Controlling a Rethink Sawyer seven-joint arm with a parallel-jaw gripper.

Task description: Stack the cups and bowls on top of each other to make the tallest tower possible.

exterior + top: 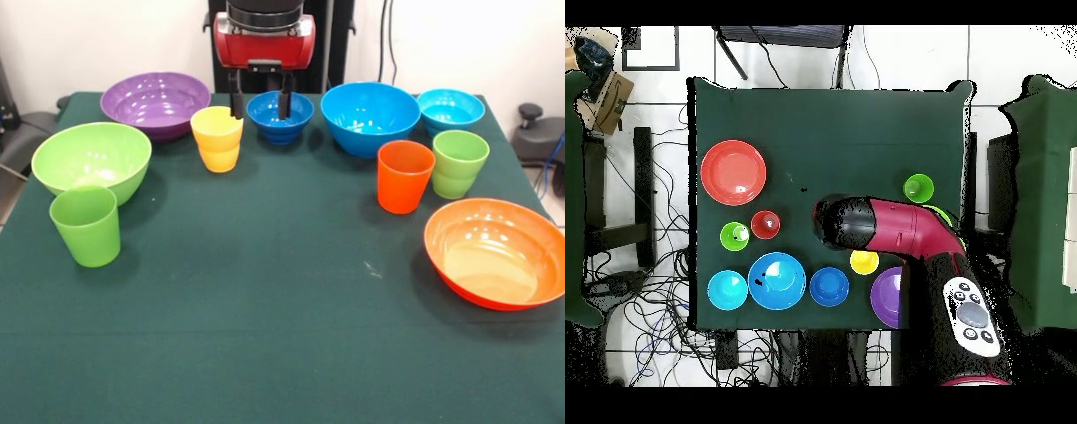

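On the green tablecloth (282,291), ten separate cups and bowls sit in a loose arc, none stacked, with the gripper (261,104) hanging above bare cloth in front of the dark blue bowl (280,115).

Taking the dark blue bowl as the mark and going left to right in the front view: farthest left of it lie the lime green bowl (91,159) and, in front of that, the green cup (86,225); nearer on its left are the purple bowl (155,103) and the yellow cup (217,138), the cup just beside it. Over the bare cloth in front of the bowl the gripper's two dark fingers (236,95) hang spread apart, holding nothing. To its right stand the big blue bowl (370,117), the orange cup (405,176), the turquoise bowl (450,109), the light green cup (459,162), and farthest right the orange bowl (494,253).
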